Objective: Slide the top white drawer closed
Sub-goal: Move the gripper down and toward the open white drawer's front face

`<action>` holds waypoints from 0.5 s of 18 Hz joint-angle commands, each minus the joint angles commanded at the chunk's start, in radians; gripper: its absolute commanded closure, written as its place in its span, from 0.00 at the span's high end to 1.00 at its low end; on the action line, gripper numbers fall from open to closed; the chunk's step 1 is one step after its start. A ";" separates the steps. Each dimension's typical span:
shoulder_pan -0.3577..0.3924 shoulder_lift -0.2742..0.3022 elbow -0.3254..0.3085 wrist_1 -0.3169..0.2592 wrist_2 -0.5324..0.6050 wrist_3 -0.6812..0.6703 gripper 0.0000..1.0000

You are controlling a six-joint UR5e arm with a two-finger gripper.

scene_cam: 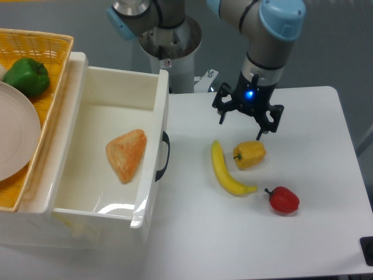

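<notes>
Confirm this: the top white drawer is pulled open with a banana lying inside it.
Not quite. The top white drawer is pulled open, but what lies inside is an orange pastry. The banana is on the table, as the camera view shows.

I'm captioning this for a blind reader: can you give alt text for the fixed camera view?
The top white drawer stands pulled open with a bread piece inside, while the arm's open pincer hovers over the table above a yellow pepper, banana and red pepper.
</notes>
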 joint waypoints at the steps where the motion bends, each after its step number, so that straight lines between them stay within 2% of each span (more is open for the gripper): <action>1: 0.000 -0.011 0.002 -0.001 0.000 -0.002 1.00; 7: -0.003 -0.044 0.014 0.025 0.003 -0.014 1.00; 9: -0.002 -0.048 0.000 0.026 0.005 -0.009 1.00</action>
